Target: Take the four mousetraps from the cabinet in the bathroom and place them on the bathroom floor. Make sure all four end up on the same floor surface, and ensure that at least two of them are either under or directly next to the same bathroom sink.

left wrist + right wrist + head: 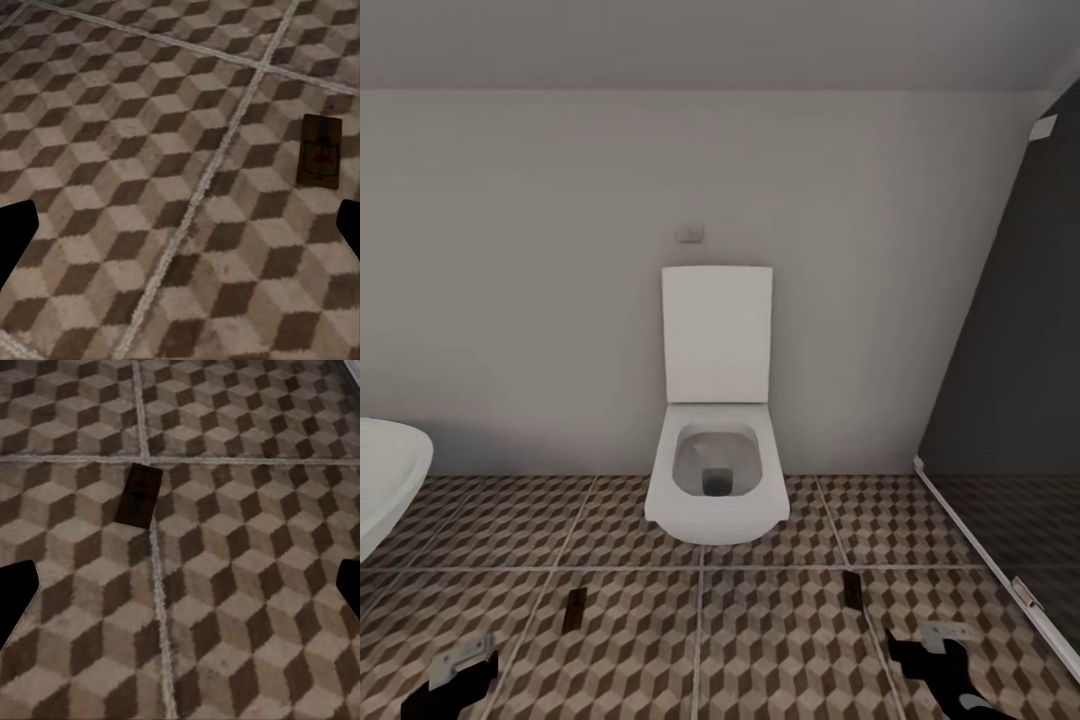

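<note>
Two mousetraps lie flat on the cube-patterned bathroom floor [760, 620]. One mousetrap [576, 608] is ahead of my left gripper [460, 668]; in the left wrist view this brown board with its wire parts [320, 150] lies beyond the open gripper [180, 232]. The other mousetrap [852, 588] is ahead of my right gripper [945, 648]; the right wrist view shows it dark [139, 495], lying beside a grout crossing. That gripper [180, 592] is open too, its black fingertips [15, 600] far apart above bare tiles. The cabinet is out of view.
A white toilet [717, 470] with its lid up stands against the far wall, straight ahead. A rounded white fixture [385, 480] juts in at the left edge. A dark glass shower partition [1010, 400] with a white floor rail closes off the right side.
</note>
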Controlling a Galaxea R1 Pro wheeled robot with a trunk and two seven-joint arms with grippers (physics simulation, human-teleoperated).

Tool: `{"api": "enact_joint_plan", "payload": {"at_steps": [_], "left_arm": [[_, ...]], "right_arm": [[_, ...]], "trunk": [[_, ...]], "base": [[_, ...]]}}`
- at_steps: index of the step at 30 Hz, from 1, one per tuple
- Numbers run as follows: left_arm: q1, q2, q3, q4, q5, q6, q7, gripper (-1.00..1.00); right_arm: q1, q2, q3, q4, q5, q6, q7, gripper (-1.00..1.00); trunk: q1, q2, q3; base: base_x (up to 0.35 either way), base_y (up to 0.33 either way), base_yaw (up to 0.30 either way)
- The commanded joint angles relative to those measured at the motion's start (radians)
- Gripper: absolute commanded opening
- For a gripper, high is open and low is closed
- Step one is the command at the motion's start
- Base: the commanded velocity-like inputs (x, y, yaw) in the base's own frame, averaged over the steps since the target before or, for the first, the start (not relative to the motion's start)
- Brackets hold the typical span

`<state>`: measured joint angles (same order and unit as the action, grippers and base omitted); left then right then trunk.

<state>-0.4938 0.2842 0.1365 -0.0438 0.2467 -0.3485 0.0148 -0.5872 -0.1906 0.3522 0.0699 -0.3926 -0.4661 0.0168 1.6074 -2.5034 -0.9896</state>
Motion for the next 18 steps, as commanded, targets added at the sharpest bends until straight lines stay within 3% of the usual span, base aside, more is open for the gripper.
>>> {"api": "enact_joint_plan", "payload": {"at_steps": [1,18], "left_arm": [[-0.001,0.000,0.008,0.001,-0.004,-0.003,0.000,1.00],[0.000,-0.001,0.007,0.041,-0.003,-0.009,-0.001,1.00]], "right_arm": [[0.001,0.003,0.008,0.004,-0.008,-0.005,0.002,1.00],[0.013,0.020,0.008,0.004,-0.008,-0.005,0.001,1.00]], "trunk": [[-0.001,0.000,0.003],[-0.015,0.017,0.067]], "base": [[0.000,0.000,0.000],[0.000,0.000,0.000]]}}
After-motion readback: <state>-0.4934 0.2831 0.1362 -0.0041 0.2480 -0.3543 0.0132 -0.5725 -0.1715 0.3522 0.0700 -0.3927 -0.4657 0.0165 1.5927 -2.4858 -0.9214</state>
